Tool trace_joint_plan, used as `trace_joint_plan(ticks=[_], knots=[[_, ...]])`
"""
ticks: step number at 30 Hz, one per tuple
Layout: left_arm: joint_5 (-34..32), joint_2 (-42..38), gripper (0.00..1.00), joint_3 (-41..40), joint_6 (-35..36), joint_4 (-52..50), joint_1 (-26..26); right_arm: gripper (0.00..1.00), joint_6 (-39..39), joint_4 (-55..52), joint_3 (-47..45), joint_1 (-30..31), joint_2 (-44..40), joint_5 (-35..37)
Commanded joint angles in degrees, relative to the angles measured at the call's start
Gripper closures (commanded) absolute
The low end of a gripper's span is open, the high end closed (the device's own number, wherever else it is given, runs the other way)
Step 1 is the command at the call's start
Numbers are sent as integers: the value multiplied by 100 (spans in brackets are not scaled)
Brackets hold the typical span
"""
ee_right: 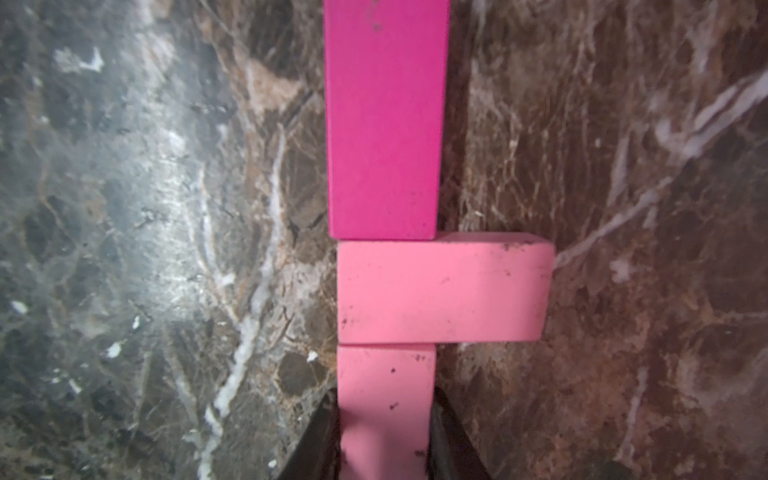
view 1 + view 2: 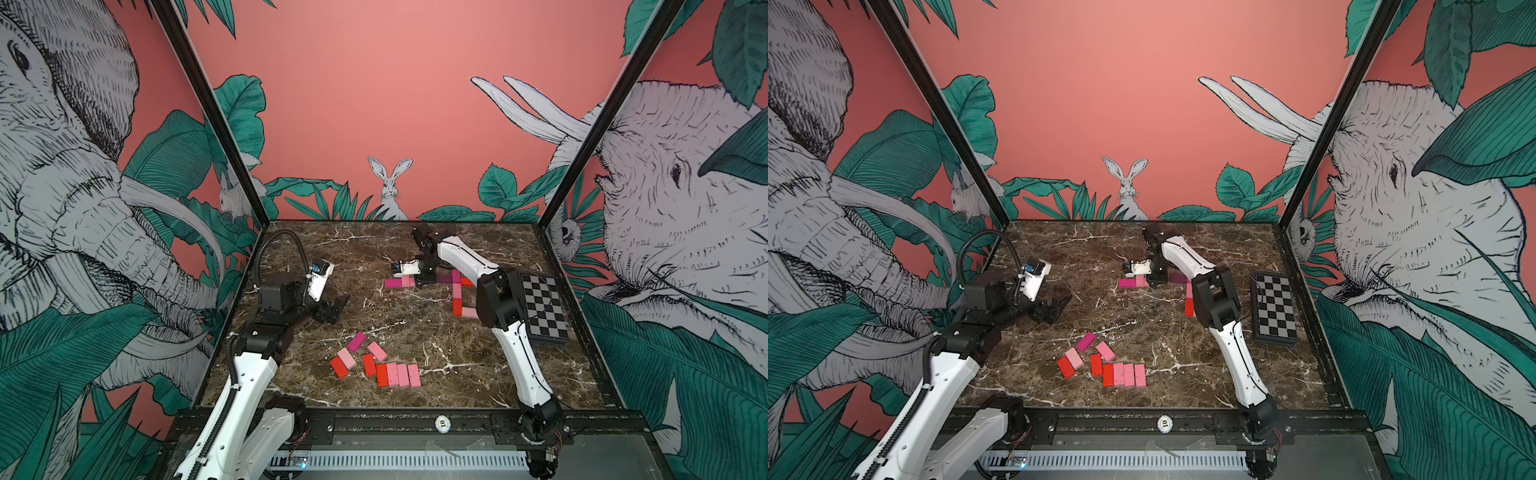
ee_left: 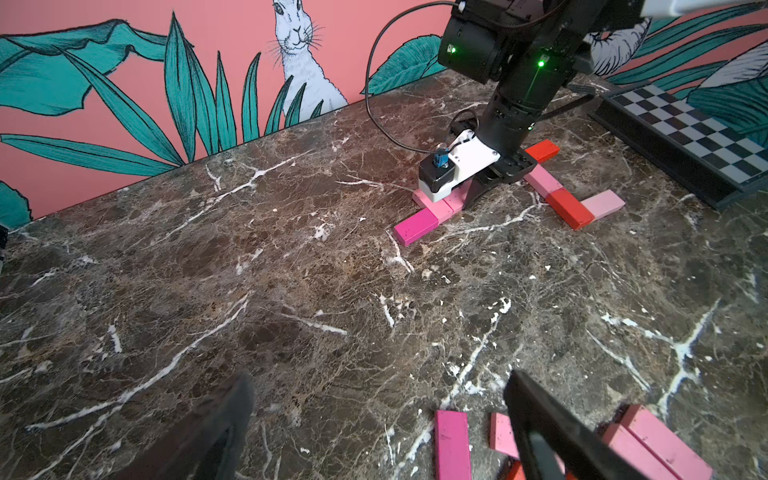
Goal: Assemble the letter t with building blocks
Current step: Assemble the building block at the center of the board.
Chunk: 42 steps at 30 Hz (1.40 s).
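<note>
At the bottom edge of the right wrist view, my right claw [image 1: 384, 432] stands narrow. Its two dark fingers [image 1: 320, 449] press against the long sides of a pink block [image 1: 386, 374], which appears to lie flat on the marble table [image 1: 124, 208]. The block's far end touches a crosswise pink block [image 1: 444, 291], and above that in the frame a magenta block [image 1: 382, 116] carries the line on. To finish this placement well, I judge I should part the fingers evenly and lift straight up, so neither finger drags the block askew or nudges its neighbour. My left claw [image 2: 334, 309] hangs wide and empty at centre left of a top view, with the spare blocks [image 2: 376, 361] lying below the middle.
</note>
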Motion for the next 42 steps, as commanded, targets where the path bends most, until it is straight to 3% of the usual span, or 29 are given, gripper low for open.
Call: trace_joint_plan(ticks=[1,13,18,25,36,42], knots=[[65,-39,3,131,21,75,12,68,81,-232,13,66,259,-37],[37,-23,3,155,12,46,16,58,254,-96,23,54,228,-43],[26,-1,3,156,16,39,19,48,296,-86,10,41,163,-150],[1,22,3,159,11,22,12,44,567,160,-22,-16,10,-335],[-36,31,3,167,3,-9,15,23,1118,1010,-648,-166,-903,-972],[-78,131,2,263,-12,-145,13,17,2113,1496,-1111,-177,-1579,-557]])
